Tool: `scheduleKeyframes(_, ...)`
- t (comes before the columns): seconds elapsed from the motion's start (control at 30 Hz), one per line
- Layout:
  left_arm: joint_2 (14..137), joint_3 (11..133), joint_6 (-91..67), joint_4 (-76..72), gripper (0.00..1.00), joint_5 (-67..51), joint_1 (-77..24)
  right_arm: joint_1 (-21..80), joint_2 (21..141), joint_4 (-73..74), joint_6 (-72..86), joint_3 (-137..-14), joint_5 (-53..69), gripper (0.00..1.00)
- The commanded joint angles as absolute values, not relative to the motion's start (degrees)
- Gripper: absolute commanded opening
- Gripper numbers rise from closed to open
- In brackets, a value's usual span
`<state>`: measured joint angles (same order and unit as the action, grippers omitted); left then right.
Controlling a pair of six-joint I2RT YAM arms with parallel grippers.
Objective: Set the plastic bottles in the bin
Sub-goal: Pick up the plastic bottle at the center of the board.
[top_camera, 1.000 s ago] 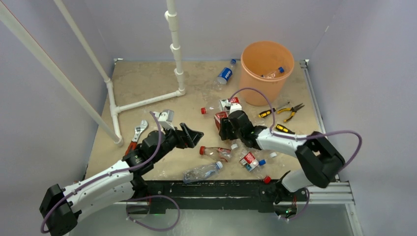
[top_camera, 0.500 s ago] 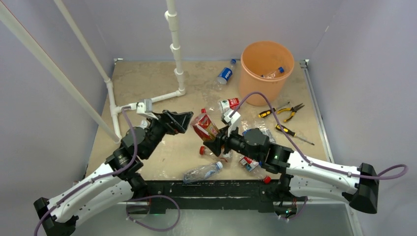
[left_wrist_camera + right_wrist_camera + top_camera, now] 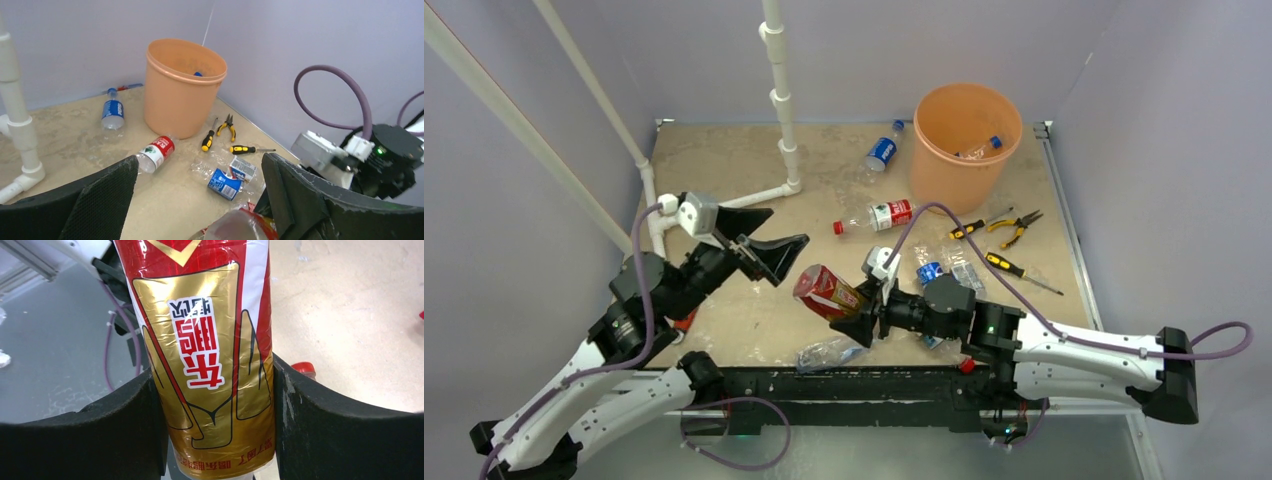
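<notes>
The right gripper [image 3: 217, 415] is clamped on a red-and-gold bottle [image 3: 210, 340]. The left gripper [image 3: 197, 200] has its jaws wide apart, with the bottle's end just below their gap. The bin [image 3: 175, 105] stands well beyond both. I judge this the handover step; next, the left gripper must close on the bottle before the right one releases it.

Bin [image 3: 945, 188] orange; bottle [image 3: 210, 365] label red, gold, white stripe

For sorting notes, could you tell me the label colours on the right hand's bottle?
The bottle's label is red and gold, clearest in the right wrist view.
</notes>
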<state>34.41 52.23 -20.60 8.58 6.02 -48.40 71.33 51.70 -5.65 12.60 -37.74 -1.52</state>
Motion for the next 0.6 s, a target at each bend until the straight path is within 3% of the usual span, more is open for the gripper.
scheduleKeyframes(0.0,29.9,51.7,-15.7,9.0,0.94,0.3,-48.4,71.4,47.8,-9.1,12.9,-37.3,1.3,0.46)
scheduleKeyframes(0.57,33.8,59.8,-12.4,20.2,0.95,-27.6,-48.4,71.4,41.9,-4.5,13.4,-41.0,16.4,0.44)
